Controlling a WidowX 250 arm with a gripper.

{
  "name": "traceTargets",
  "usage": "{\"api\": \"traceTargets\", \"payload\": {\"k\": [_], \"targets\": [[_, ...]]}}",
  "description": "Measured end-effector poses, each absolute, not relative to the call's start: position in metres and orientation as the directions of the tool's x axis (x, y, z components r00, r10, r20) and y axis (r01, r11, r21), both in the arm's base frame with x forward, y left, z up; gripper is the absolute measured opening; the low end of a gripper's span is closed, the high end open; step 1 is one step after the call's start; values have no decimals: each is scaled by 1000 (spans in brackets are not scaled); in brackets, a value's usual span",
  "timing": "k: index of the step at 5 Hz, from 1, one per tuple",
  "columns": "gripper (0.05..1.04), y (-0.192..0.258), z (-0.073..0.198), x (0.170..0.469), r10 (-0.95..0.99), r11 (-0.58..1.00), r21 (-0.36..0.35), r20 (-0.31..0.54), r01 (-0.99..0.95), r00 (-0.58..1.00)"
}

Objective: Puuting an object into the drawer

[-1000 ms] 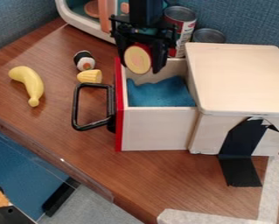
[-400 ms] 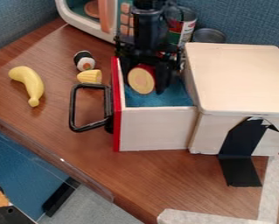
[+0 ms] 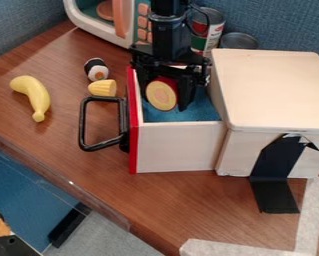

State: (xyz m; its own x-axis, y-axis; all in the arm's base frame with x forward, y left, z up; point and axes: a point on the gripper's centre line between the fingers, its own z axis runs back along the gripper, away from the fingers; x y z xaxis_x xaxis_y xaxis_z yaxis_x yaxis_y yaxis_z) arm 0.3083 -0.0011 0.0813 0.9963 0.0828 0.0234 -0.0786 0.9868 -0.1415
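The black gripper (image 3: 166, 100) hangs down inside the open drawer (image 3: 178, 147), close to its red front panel. Between its fingers is a round object (image 3: 162, 95) with a pale yellow face and a red rim, and the gripper is shut on it. Blue lining (image 3: 192, 111) covers the drawer's bottom around them. The drawer sticks out to the left from the light wooden box (image 3: 272, 90). Its black handle (image 3: 85, 125) points left.
Left of the drawer lie a yellow banana (image 3: 35, 96), a corn piece (image 3: 103, 88) and a sushi piece (image 3: 95, 69). A toy microwave (image 3: 108, 27) and two cans (image 3: 212, 31) stand behind. Black tape (image 3: 275, 172) runs down the box's front.
The gripper has moved down into the drawer with the round object, mostly in the first half second. The drawer has shifted very slightly left.
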Motion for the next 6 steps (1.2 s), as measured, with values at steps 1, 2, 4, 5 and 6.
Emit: {"api": "traceTargets", "payload": {"k": [1, 2, 4, 5, 6], "targets": [[1009, -1, 80, 308, 78, 986, -147, 19, -74, 997], [1007, 0, 80, 307, 80, 985, -153, 12, -77, 997], [1000, 40, 106, 304, 159, 975, -168, 47, -149, 986], [1000, 81, 124, 304, 247, 958, -167, 59, -234, 967], [1000, 116, 127, 306, 316, 941, -141, 40, -308, 948]]}}
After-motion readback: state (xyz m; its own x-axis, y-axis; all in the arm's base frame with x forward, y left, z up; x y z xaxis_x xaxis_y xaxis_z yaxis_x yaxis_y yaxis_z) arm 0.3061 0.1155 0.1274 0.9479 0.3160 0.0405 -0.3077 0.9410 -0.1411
